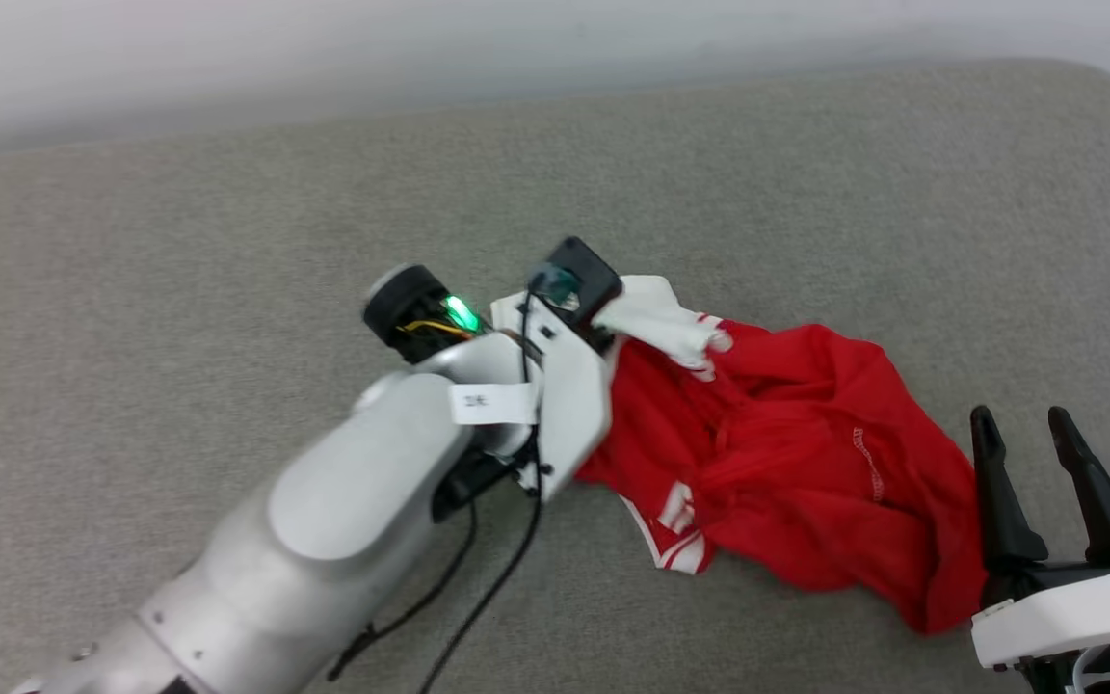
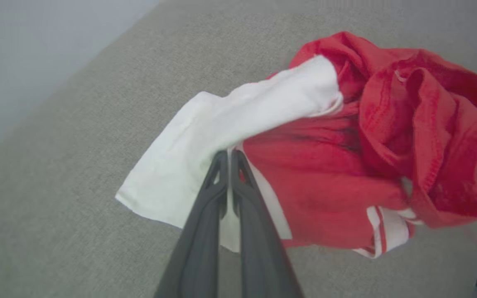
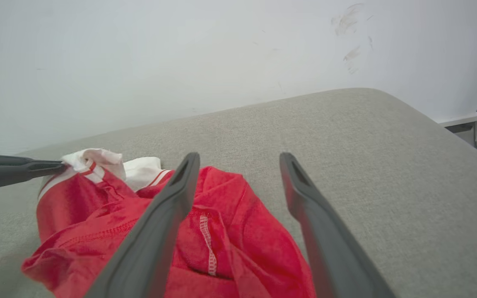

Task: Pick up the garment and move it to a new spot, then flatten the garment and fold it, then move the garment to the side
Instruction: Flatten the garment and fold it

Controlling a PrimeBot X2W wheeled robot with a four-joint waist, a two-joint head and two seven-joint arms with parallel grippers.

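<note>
Nearest, the right end effector [image 1: 1019,416] stands with its two dark fingers spread wide and empty, just beside the right edge of the crumpled red jersey-style garment with white sleeves and red-white striped trim [image 1: 806,463]. The garment lies bunched mid-way across the grey fabric-covered surface [image 1: 227,241]. The pale left forearm [image 1: 353,492], trailing black cables [image 1: 488,588], covers its left edge. The left end effector [image 2: 229,154] is pinched tight on the white sleeve [image 2: 222,120]. Beyond rises a plain pale wall [image 3: 180,54].

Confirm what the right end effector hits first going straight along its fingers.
Probably the pale wall ahead of the right end effector; the crumpled red-and-white jersey garment lies by its left finger, not ahead. Depth unclear.
</note>
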